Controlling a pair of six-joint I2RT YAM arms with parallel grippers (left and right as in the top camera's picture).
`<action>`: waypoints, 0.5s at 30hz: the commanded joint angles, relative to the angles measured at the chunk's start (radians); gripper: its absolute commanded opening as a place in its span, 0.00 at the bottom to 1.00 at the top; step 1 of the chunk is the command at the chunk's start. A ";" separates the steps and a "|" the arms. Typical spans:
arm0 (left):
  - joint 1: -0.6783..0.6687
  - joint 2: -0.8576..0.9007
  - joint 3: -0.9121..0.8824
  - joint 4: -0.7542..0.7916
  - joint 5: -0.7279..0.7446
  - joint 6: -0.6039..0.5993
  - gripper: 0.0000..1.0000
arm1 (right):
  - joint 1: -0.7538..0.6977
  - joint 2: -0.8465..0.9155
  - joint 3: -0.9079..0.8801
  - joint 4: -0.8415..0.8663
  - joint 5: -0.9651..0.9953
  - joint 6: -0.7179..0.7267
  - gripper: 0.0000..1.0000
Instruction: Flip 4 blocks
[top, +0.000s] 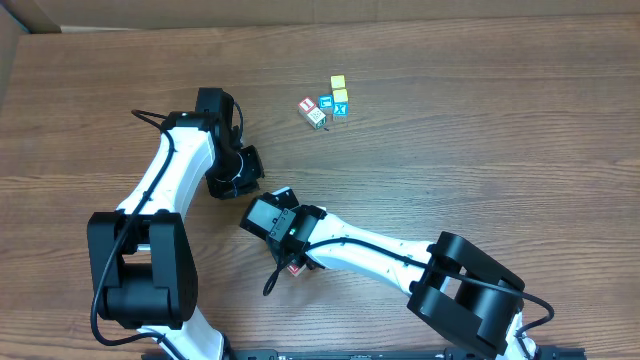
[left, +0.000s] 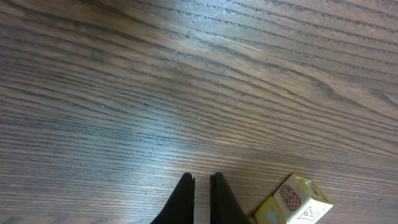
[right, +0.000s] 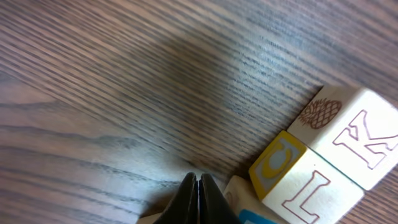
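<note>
Wooden blocks (right: 317, 180) just beside closed right gripper (right: 198, 180).

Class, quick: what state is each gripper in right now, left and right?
Left gripper: closed, holding nothing.
Right gripper: closed, holding nothing.

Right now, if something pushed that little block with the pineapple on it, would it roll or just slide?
The pineapple block looks like a flat-faced cube, so it would probably slide or tip one face, not roll. It seems solid wood: likely stiff and light. It appears to touch the L block, which may shift.
</note>
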 joint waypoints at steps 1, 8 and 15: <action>-0.003 0.009 -0.008 0.000 0.005 0.024 0.04 | -0.003 -0.013 0.085 -0.014 -0.037 -0.008 0.05; -0.003 0.009 -0.008 0.001 0.005 0.023 0.04 | 0.010 -0.014 0.119 -0.076 -0.235 -0.089 0.07; -0.003 0.009 -0.008 0.003 0.005 0.023 0.04 | 0.029 0.032 0.098 -0.081 -0.216 -0.082 0.07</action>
